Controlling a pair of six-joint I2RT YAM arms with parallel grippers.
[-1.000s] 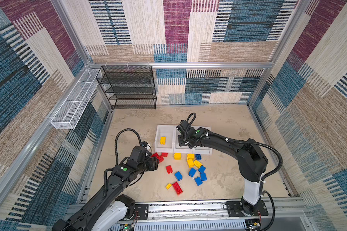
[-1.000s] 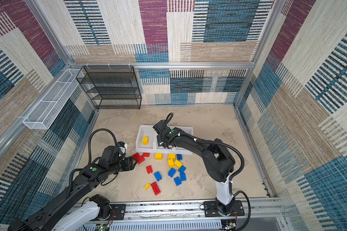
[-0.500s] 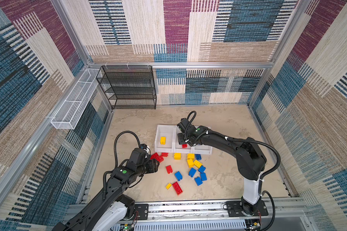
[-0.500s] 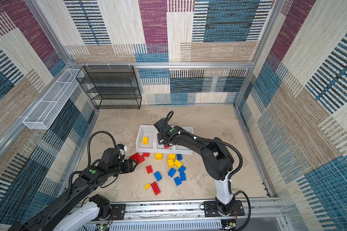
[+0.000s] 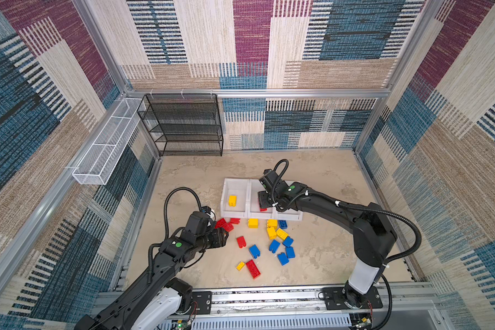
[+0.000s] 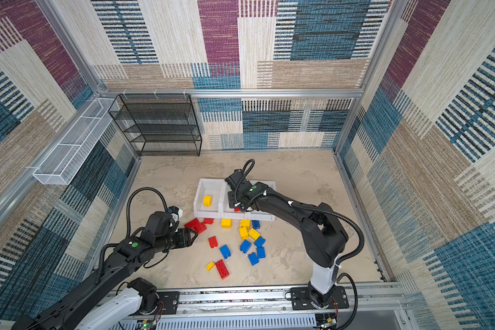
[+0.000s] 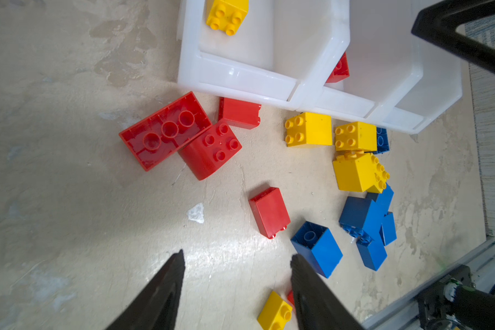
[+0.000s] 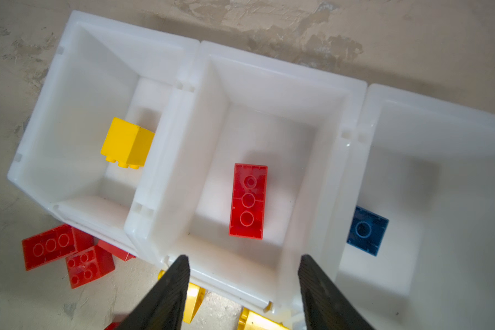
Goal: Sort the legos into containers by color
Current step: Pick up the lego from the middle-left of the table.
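Three glossy white plastic bins (image 8: 189, 71), joined in a row, hold one brick each: yellow square (image 8: 126, 143) left, red oblong (image 8: 248, 201) hollow side up in the middle, blue square (image 8: 367, 230) right. Right gripper (image 8: 243, 258) hangs over the middle bin, jaws parted and empty. Left gripper (image 7: 237, 254), also spread and empty, hovers over the mottled beige table (image 7: 69, 200) near the loose bricks (image 7: 269, 211).

With twelve o'clock taken as straight ahead of the left gripper (image 7: 237, 257), its jaws stand apart over bare tabletop (image 7: 69, 200) with nothing between them. A red brick (image 7: 269, 213) lies on its side near one o'clock. A blue brick (image 7: 316, 247) sits just beside one finger (image 7: 312, 285) at three. At eleven, an upturned red oblong brick (image 7: 163, 131) touches a studded red square brick (image 7: 210, 148). The white bins (image 7: 240, 77) span twelve to two, with yellow bricks (image 7: 307, 130) just before their lips.
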